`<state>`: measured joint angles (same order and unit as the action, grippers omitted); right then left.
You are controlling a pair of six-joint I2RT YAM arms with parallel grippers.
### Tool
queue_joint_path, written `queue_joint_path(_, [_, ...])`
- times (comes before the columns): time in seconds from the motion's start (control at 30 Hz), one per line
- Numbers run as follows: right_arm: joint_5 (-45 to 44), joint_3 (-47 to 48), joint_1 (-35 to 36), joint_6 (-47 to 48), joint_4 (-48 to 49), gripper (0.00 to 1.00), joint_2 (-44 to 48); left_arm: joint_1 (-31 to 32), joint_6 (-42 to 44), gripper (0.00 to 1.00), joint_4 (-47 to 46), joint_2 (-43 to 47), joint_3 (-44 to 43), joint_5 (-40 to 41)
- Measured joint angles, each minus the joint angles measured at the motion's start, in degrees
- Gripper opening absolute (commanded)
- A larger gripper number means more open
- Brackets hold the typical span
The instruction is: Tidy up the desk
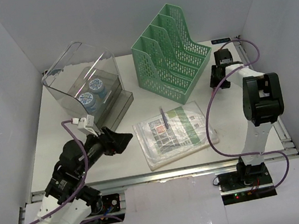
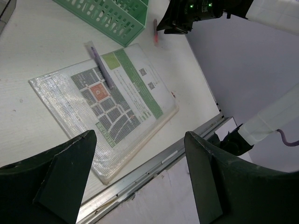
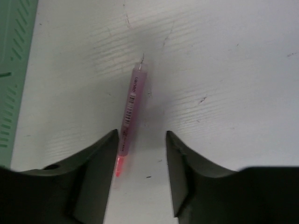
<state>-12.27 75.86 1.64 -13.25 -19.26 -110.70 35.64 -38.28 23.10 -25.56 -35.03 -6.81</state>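
left gripper (image 2: 140, 139): spread wide, holds nothing | right gripper (image 3: 141, 135): jaws part-open around end of pink pen (image 3: 132, 109), not clamped | pen: flat on desk (image 1: 47, 156), beside green file rack (image 1: 171, 56) | desk: beneath both arms

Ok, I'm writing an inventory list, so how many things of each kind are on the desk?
Pens: 2, purple pen and pink pen
Green file rack: 1
Clear box: 1
Blue-lidded jars inside it: 2
Sleeved booklet: 1
Total: 7
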Motion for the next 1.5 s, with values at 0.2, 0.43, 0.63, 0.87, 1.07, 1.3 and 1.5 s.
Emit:
queue_joint_path(0.2, [2.5, 0.52, -1.0, -0.21, 0.12, 0.39, -1.02, 0.0, -1.52, 0.87, 1.48, 1.14, 1.15, 0.0])
queue_joint_path(0.43, [4.85, 1.71, -1.36, -0.12, 0.53, 0.41, -3.38, 0.0, -2.68, 0.87, 2.22, 1.76, 1.51, -0.02])
queue_joint_path(0.63, [7.03, 2.65, -3.37, -0.33, 1.24, 0.24, -4.32, 0.0, -3.31, 0.87, 2.19, 1.12, 1.55, -0.1])
queue_joint_path(0.87, [10.03, 2.74, -4.73, 0.32, 1.55, 0.08, -4.58, 0.0, -5.4, 0.87, -1.07, -1.49, 3.82, -2.93])
queue_joint_path(1.07, [21.27, -4.94, -6.08, 5.05, 8.6, 0.08, -0.41, 0.02, -8.65, 0.88, -11.74, -10.86, 9.94, -8.36])
queue_joint_path(1.3, [50.74, -26.96, -4.6, 18.93, 12.46, 0.08, 21.77, 2.56, -9.84, 0.89, -33.39, -26.04, 13.49, -11.49])
queue_joint_path(1.5, [75.73, -28.29, -2.93, 36.84, 6.84, 0.08, 30.31, 8.21, -8.38, 0.89, -49.64, -43.43, 9.41, -11.16])
